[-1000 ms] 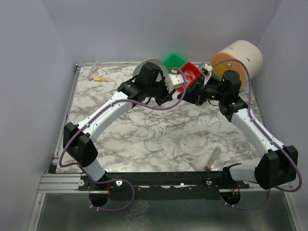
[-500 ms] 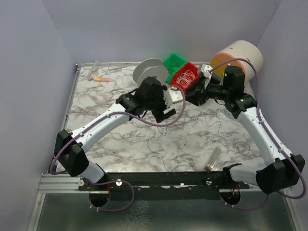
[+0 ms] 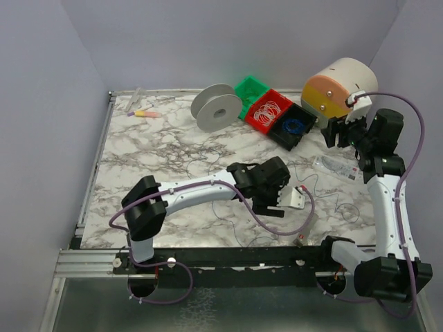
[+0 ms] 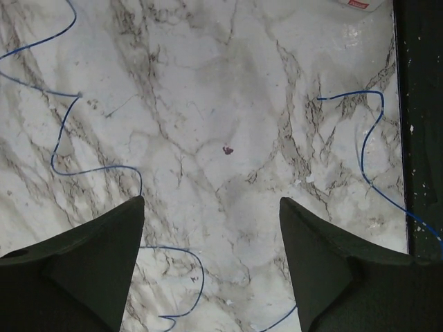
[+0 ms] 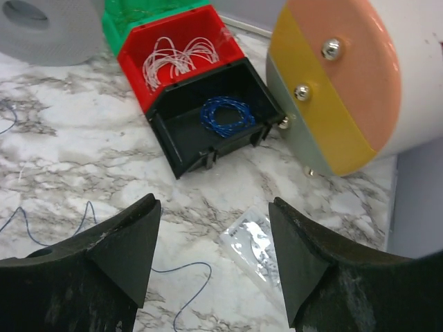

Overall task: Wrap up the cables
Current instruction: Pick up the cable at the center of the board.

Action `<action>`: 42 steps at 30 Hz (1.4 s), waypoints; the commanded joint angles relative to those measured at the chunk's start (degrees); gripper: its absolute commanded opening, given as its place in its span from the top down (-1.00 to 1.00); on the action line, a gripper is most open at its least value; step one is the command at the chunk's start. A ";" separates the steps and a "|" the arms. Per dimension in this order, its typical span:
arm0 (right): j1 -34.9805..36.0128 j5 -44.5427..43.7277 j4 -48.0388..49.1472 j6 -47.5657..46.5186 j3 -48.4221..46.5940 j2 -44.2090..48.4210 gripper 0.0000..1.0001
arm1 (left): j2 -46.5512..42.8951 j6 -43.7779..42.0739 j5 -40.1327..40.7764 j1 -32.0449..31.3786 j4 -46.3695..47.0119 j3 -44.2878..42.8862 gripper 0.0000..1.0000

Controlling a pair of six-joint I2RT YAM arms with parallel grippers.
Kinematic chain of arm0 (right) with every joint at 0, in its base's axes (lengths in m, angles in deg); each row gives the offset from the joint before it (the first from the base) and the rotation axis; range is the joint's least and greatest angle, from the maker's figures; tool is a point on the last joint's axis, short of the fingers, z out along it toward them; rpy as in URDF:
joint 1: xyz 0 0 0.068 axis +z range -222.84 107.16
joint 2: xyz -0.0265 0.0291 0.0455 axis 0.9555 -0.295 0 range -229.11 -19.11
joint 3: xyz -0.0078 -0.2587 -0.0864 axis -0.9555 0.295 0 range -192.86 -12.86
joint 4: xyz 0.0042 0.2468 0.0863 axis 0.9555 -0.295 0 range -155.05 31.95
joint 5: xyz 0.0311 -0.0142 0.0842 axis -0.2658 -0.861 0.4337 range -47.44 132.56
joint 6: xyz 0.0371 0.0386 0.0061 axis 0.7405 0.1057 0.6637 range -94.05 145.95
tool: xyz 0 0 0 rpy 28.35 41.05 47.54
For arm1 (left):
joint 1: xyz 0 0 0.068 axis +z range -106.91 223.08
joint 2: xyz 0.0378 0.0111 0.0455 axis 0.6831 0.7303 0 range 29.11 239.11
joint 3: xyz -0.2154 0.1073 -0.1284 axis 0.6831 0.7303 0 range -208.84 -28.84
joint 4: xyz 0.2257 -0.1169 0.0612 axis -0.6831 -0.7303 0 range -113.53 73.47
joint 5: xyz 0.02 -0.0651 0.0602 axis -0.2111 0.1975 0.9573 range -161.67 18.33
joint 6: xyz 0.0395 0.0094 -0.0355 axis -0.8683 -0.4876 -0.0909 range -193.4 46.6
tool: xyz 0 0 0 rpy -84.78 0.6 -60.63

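You see the left gripper (image 4: 211,202) wide open and empty at lower centre of the overhead view. The right gripper (image 5: 213,203), at upper right, is also spread and holds nothing. The cables (image 4: 78,95) lie loose on the marble table (image 3: 138,152), lower centre.
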 commanded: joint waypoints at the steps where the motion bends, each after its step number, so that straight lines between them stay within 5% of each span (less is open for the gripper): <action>1: -2.74 -4.06 0.41 2.02 1.21 1.17 -0.40 | 5.21 -6.88 -0.34 -3.62 -6.94 -5.16 -0.58; 8: -4.42 -3.78 1.01 2.00 2.12 -0.04 -0.41 | 10.48 -6.84 -2.49 -7.01 -7.09 -6.93 -0.56; 20: -6.67 -1.08 1.54 2.25 3.27 0.02 -0.41 | 17.17 -8.16 -8.29 -7.54 -0.99 -7.13 0.04; 29: -7.67 -0.73 1.26 2.15 3.33 -1.17 -0.40 | 17.40 -15.04 -16.89 -6.87 -4.38 -6.59 0.07; 42: -9.71 1.74 0.32 2.53 3.11 -1.66 -0.40 | 20.57 -20.82 -16.69 -6.93 -8.62 -11.69 0.06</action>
